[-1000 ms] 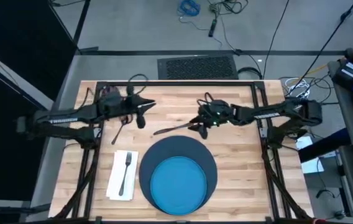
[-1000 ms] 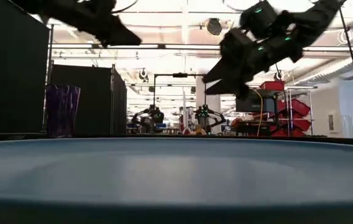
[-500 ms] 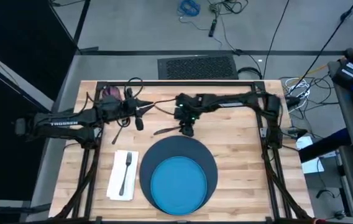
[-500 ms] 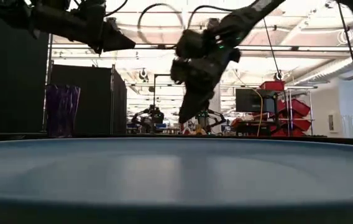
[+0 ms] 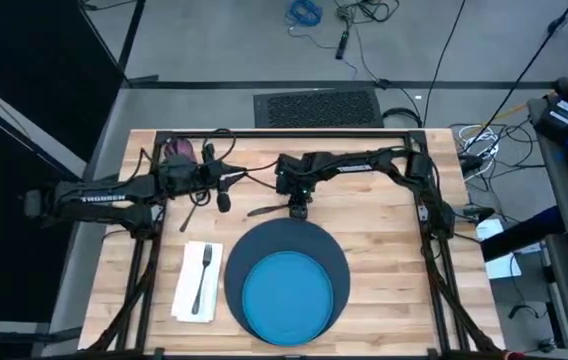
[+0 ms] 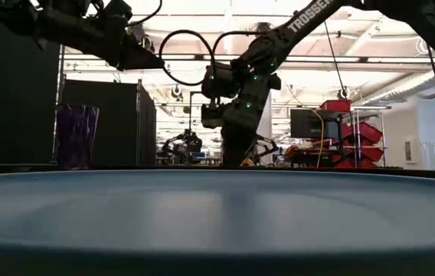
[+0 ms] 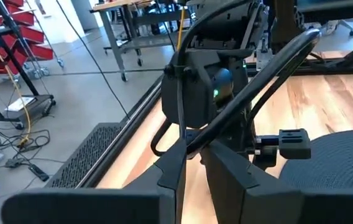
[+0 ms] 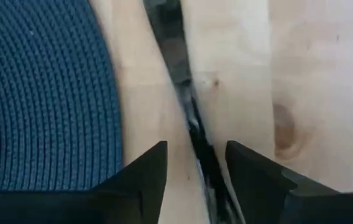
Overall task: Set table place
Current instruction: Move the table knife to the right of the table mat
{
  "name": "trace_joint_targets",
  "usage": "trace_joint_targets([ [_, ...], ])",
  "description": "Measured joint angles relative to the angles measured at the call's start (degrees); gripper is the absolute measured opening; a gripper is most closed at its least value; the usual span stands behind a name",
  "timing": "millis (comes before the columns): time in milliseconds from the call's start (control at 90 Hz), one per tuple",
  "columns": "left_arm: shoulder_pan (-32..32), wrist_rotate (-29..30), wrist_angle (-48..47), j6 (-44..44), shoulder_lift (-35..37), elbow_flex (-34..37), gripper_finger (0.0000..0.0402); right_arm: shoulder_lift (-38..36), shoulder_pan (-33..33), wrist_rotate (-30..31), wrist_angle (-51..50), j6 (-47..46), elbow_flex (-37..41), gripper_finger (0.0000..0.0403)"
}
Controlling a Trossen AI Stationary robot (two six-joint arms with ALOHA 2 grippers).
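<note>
Two claws hang over the worktop (image 5: 384, 235). Leftmost, the left claw (image 5: 232, 176) waits above the spoon (image 5: 190, 212), its fingers pressed nearly together. Just beside it toward the middle, the right claw (image 8: 195, 165) points down with fingers spread either side of the knife (image 8: 183, 87). The knife lies directly beneath and between those fingers, flat on the wood, a slim dull-metal piece whose long axis runs forward past them. The dark blue mat (image 8: 40, 93) sits close beside it. The right arm is plainly nearer.
</note>
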State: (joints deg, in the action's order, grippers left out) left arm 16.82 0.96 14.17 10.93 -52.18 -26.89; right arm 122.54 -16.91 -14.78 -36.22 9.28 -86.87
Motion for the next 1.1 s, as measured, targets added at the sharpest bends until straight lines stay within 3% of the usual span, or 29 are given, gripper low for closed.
trace_joint_targets([
  [422,0.0,-0.1,0.0,0.0,0.0,0.0,0.0042,0.0,0.4,3.1,-0.6,-1.0,0.0,0.0088],
  [911,0.0,-0.3,-0.1,0.5,0.2,0.0,0.0042,0.0,5.5,16.9,-3.9,1.6,-0.1,0.0086],
  [1100,0.0,-0.3,-0.1,0.5,0.2,0.0,0.0042,0.0,5.6,16.9,-4.3,1.8,0.0,0.0084],
])
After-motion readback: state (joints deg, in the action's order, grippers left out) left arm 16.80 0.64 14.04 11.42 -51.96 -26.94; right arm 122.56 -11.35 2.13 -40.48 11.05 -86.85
